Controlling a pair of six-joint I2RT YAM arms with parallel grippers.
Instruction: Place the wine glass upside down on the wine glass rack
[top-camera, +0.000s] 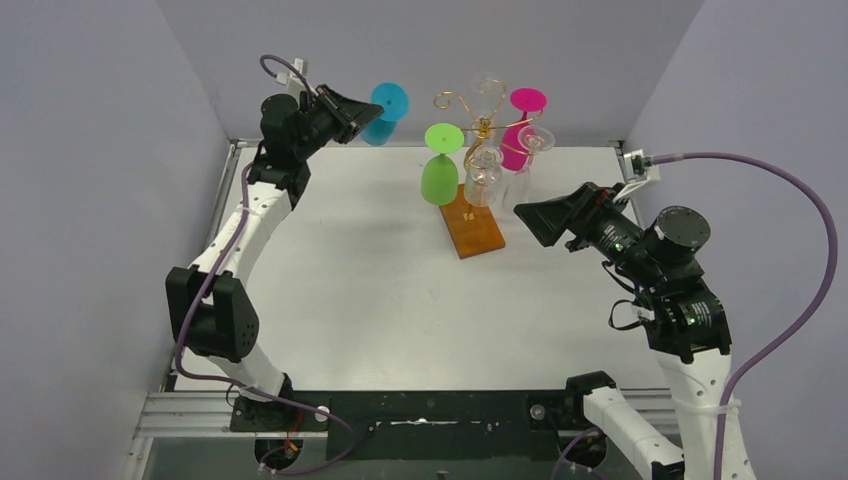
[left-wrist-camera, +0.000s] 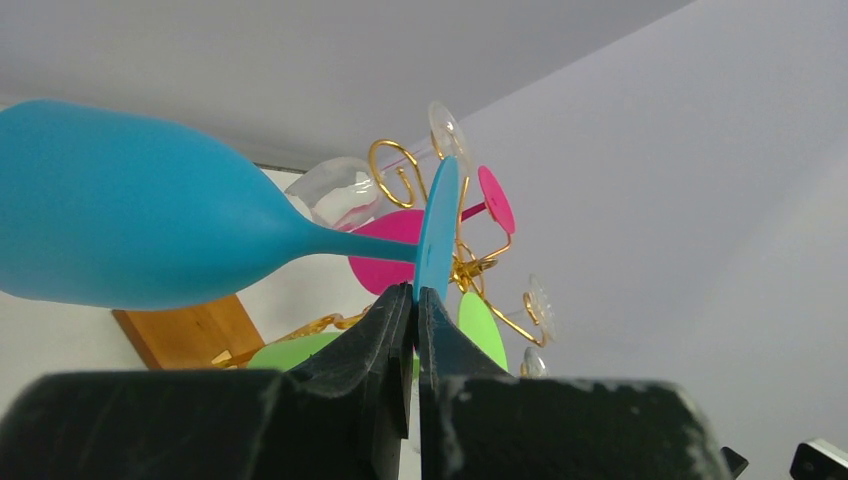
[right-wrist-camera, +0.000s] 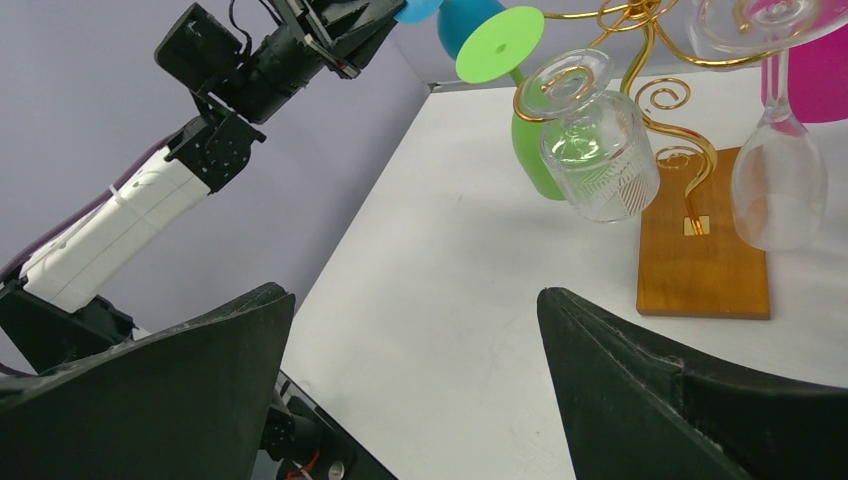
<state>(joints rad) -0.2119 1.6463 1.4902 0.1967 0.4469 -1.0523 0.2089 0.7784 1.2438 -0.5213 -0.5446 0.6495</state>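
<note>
Far-left corner, above the table: blue glass pinched by its foot

Over the far-left part of the white table (top-camera: 370, 270), my left claw (left-wrist-camera: 415, 296) is clamped on the rim of the round foot of the matte blue wine glass (left-wrist-camera: 130, 235); both fingers meet on the disc's edge; in the wrist view, stem and bowl stick out sideways; from overhead the foot sits uppermost, bowl below it, tilted; the glass is raised off the table, left of the rack and apart from it.

At the far middle of the table stands the gold wire wine glass rack (top-camera: 475, 232), with curled arms on top and an orange-brown wooden base; hanging foot-up on it are a lime green wine glass (top-camera: 438, 178), a magenta wine glass (top-camera: 528, 99), a clear cut-pattern glass (right-wrist-camera: 600, 160) and a clear smooth stemmed glass (right-wrist-camera: 778, 180).

My right claw (right-wrist-camera: 415, 300) hangs to the right of the rack; its jaws are spread wide with nothing between them; it is pointed toward the wooden base and touches nothing.
</note>
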